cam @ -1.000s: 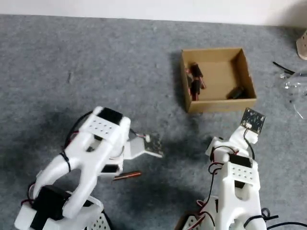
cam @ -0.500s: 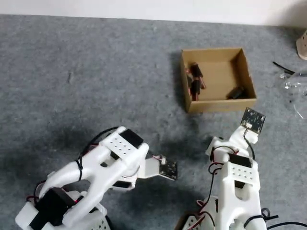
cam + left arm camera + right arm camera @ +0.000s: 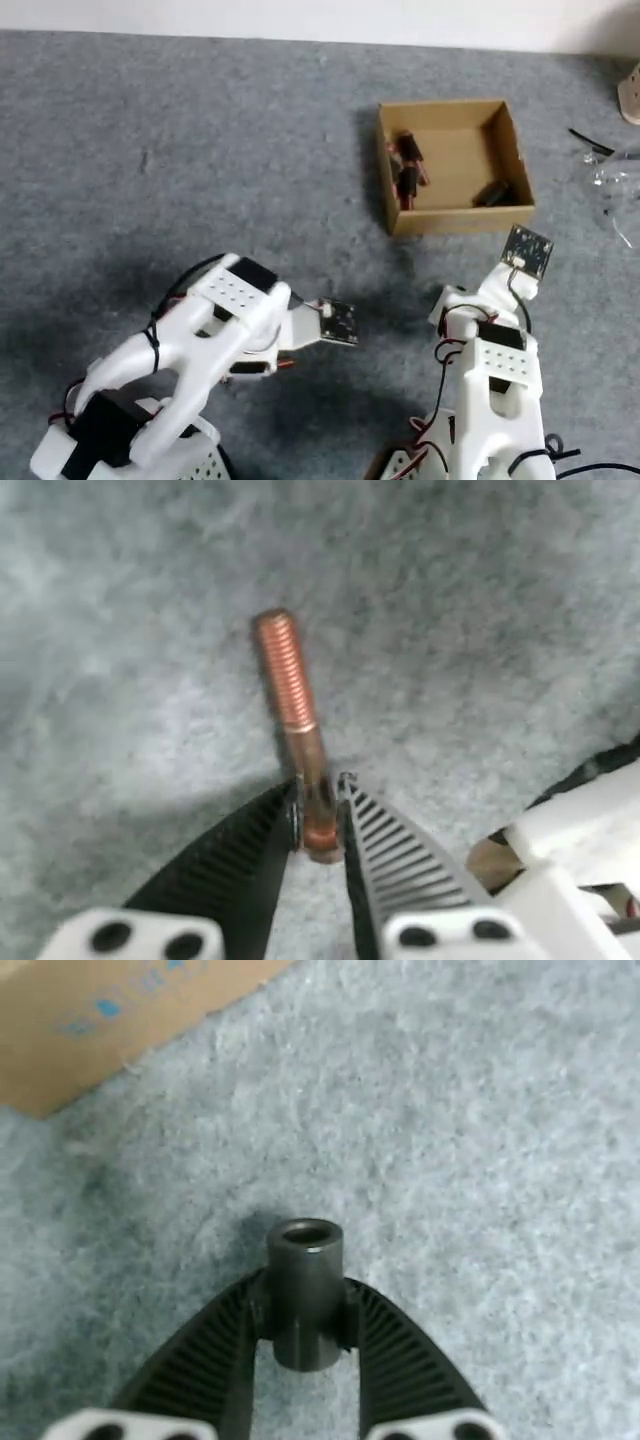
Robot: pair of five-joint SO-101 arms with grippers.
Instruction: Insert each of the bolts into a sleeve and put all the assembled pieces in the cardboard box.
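We are about to grip the bolt (image 3: 288, 685) by its head end with the part-open left gripper (image 3: 320, 788), leaving the threads free for insertion. Our right gripper (image 3: 305, 1300) clamps the sleeve (image 3: 304, 1255), bore exposed, near the cardboard box (image 3: 460, 220) holding finished pieces (image 3: 408, 165).

Soft, fairly bright light falls from overhead. A broad dim shadow lies on the table (image 3: 480, 600) beside the left tool (image 3: 320, 785) about to grip the bolt (image 3: 290, 690); a smaller, darker one sits just ahead of the right tool (image 3: 305, 1290), against its clamped sleeve (image 3: 304, 1260).
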